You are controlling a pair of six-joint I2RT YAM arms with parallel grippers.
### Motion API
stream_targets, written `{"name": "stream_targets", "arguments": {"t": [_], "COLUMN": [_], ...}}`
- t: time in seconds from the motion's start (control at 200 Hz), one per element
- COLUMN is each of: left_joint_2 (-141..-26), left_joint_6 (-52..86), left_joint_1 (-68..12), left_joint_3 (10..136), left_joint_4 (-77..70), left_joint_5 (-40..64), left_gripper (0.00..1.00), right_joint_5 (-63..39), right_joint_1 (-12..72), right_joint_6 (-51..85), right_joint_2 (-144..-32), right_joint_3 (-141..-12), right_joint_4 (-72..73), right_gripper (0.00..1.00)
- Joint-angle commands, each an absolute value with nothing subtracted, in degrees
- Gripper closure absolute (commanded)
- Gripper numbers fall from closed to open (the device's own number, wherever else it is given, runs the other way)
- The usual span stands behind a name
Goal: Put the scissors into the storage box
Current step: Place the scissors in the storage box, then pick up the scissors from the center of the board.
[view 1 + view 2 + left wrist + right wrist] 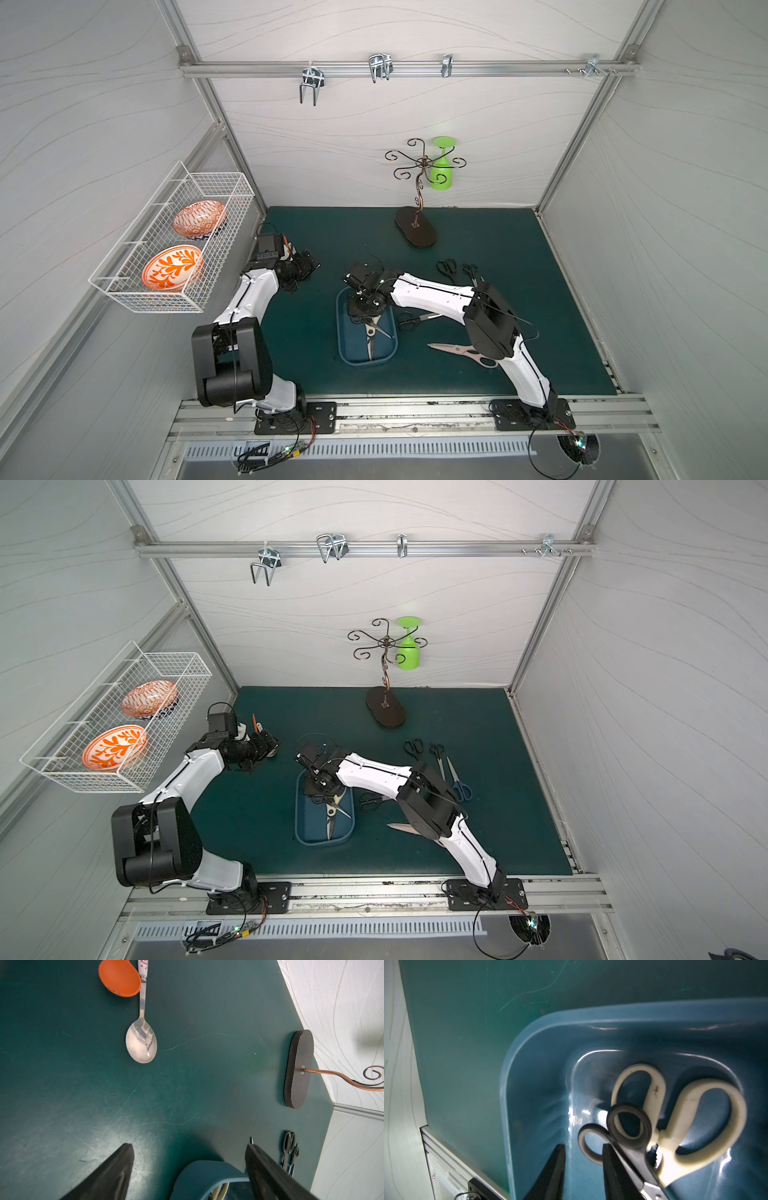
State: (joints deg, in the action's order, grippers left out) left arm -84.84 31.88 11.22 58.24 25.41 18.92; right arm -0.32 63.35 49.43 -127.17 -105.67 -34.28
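Shallow dark blue plastic storage box (537, 1076) holding two steel scissors (658, 1088), five more on green tabletop (519, 249), right pincer (583, 1146) slightly parted, empty, left pincer (188, 1145) wide apart

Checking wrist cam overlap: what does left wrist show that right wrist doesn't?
Left wrist only: steel spoon, orange scoop, stand base, black scissors on the green mat. Right wrist only: inside the storage box, a black-handled pair across cream-handled shears. Both: the box's rim and the mat; left wrist catches just a cream sliver inside.
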Motion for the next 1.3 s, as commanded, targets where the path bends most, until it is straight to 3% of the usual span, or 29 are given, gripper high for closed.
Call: {"name": "stream_targets", "arguments": {"t": [0.0,0.175,0.495,0.62,0.815,1.295], "left_joint_2": [-83.6,-83.3,-84.0,-84.4,-84.5,-85.0], "left_joint_6": [31.8,31.7,32.4,32.2,31.8,32.1], "left_joint_1": [11.4,11.4,10.7,9.9,9.0,8.4], "left_joint_3": [58.3,58.2,57.8,57.8,57.9,57.9], "left_joint_4": [23.8,23.6,22.5,22.7,22.9,22.8], "left_joint_5": [18.9,19.9,22.4,22.3,21.9,22.1], "left_gripper": [0.11,0.11,0.12,0.12,0.12,0.12], "right_joint_5": [2.4,4.8,0.7,-4.0,-1.0,3.3], "right_joint_1": [63.4,60.1,46.4,41.8,40.7,41.0], "right_joint_6": [46.3,40.1,28.2,21.3,10.5,11.2], "right_joint_2": [-121.4,-113.1,-98.7,-100.5,-107.6,-117.9], "right_joint_3": [-105.6,-102.3,-89.9,-89.7,-93.7,-94.4], "right_joint_4": [-34.5,-37.2,-42.0,-44.7,-51.5,-49.9], "right_gripper": [0.65,0.65,0.67,0.69,0.75,0.74]}}
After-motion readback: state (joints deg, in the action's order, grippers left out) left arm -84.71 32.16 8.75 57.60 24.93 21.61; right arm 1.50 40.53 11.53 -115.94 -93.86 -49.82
